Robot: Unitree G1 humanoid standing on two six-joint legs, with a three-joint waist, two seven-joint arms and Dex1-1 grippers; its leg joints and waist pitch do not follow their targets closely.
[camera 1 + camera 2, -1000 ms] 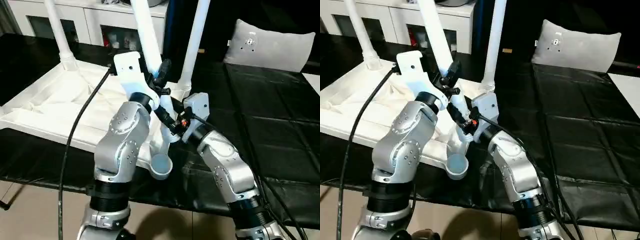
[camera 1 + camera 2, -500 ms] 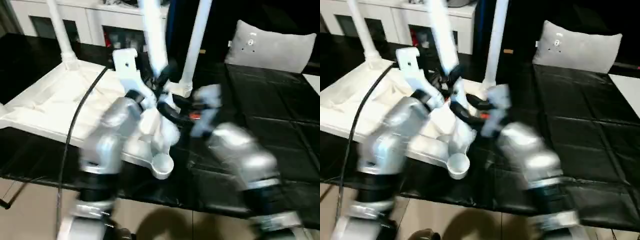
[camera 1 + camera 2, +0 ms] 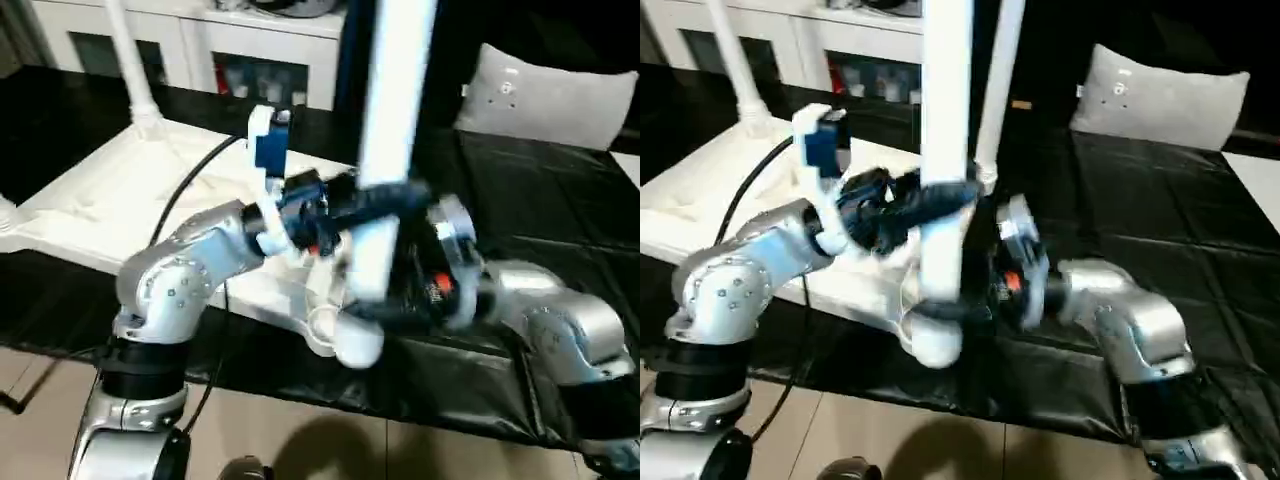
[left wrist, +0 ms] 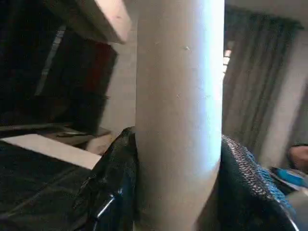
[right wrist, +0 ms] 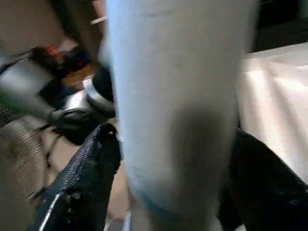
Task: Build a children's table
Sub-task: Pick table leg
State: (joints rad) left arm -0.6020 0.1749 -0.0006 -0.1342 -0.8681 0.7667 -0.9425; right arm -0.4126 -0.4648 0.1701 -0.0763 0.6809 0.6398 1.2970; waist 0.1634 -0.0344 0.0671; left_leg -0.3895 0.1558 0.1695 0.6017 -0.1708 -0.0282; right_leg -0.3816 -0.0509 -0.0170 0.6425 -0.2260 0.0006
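Left gripper (image 4: 178, 192): black fingers (image 4: 113, 187) set on either side of the leg (image 3: 390, 150), pressed against its round wall, clamped. Grip seen in the head views at about mid-height of the visible shaft, as a dark band crossing the leg. Wrist bent inward toward the robot's right; white and blue wrist housing (image 3: 265, 150) raised above the silver forearm (image 3: 190, 265). Forearm reaching forward and to the right across the near edge of the tabletop (image 3: 100, 200), elbow low at the left.

Right gripper (image 5: 168, 183): fingers (image 5: 86, 168) spread around the lower part of the same leg, one at each side. Firm contact between pads and leg: cannot tell. Wrist turned toward the robot's left, round housing (image 3: 450, 260) facing the leg. Silver forearm (image 3: 560, 320) coming in from the right, held roughly level above the black cover (image 3: 540, 230).

Leg: held close to upright, upper end out of frame, rounded lower end (image 3: 358, 345) at the tabletop's near corner. Seating in the corner socket: cannot tell, blurred.

Tabletop: lying underside up on the black cover, ribs visible. Second leg (image 3: 130, 60) standing upright at the far left corner; third leg (image 3: 1002, 80) upright behind the held one.

Beyond the table: white cabinet (image 3: 200, 50). To the right: grey pillow (image 3: 550, 90) on the cover.
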